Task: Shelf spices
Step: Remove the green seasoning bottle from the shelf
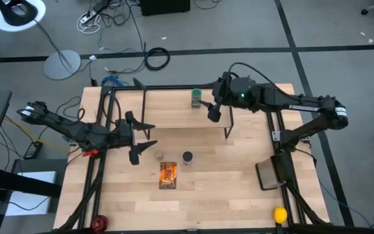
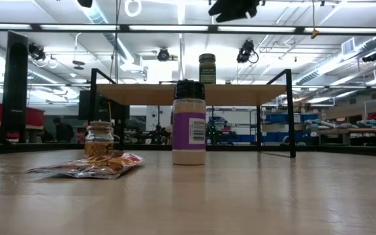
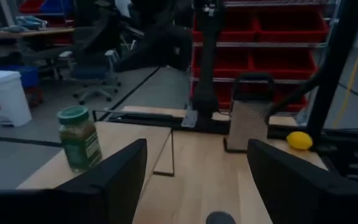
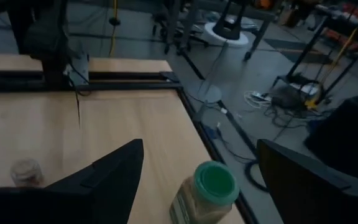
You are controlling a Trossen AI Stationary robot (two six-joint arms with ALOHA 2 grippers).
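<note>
right gripper (image 1: 211, 111): upper centre of the high view, above the shelf (image 1: 174, 117), just right of and below the green-lidded jar (image 1: 196, 98). fingers apart, nothing between them. in the right wrist view the two dark fingers (image 4: 107, 177) stand wide, with the jar's green lid (image 4: 215, 181) in the gap beyond them.

left gripper (image 1: 145, 135): left of centre in the high view, at the shelf's left end. fingers apart, holding nothing. in the left wrist view both fingers (image 3: 114, 177) frame the table, with the green-lidded jar (image 3: 79, 138) at the left.

spices, count four:
- one green-lidded jar, upright on the shelf top, toward its right end (image 2: 207, 68).
- one dark-lidded purple-labelled jar (image 2: 189, 122), upright on the tabletop (image 1: 226, 188) in front of the shelf.
- one tiny pale-capped jar (image 1: 158, 155), upright on the tabletop, left of the purple-labelled jar.
- one flat brown-orange packet (image 1: 168, 175), lying flat on the tabletop, just below the two small jars in the high view.

shelf, count one: light board on thin black legs.

other items: one yellow lemon (image 1: 280, 214), lower right of the high view; one dark grater (image 1: 271, 174) on the right side of the table.
</note>
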